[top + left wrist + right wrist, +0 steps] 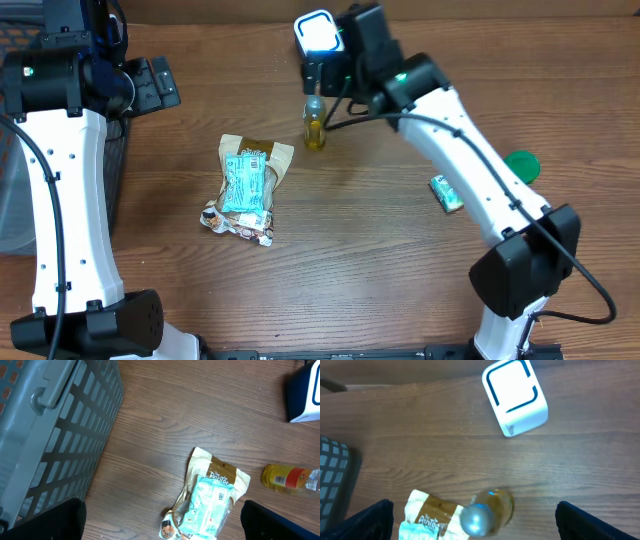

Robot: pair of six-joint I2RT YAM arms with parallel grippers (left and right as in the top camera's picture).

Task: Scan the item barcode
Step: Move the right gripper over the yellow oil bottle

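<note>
A small bottle of yellow liquid point(315, 125) with a silvery cap stands upright on the wooden table, just in front of the white scanner point(316, 35). My right gripper point(322, 82) hovers over it, open. In the right wrist view the bottle point(490, 510) sits between my wide-spread fingers point(370, 520) without touching either, and the scanner point(515, 397) lies beyond it. My left gripper point(162, 522) is open and empty beside the basket. The bottle point(290, 479) shows at the right of that view.
A teal and brown pile of snack bags point(245, 190) lies mid-table. A grey slatted basket point(50, 435) stands at the left. A green lid point(522, 165) and a small green packet point(446, 194) lie to the right, beside my right arm.
</note>
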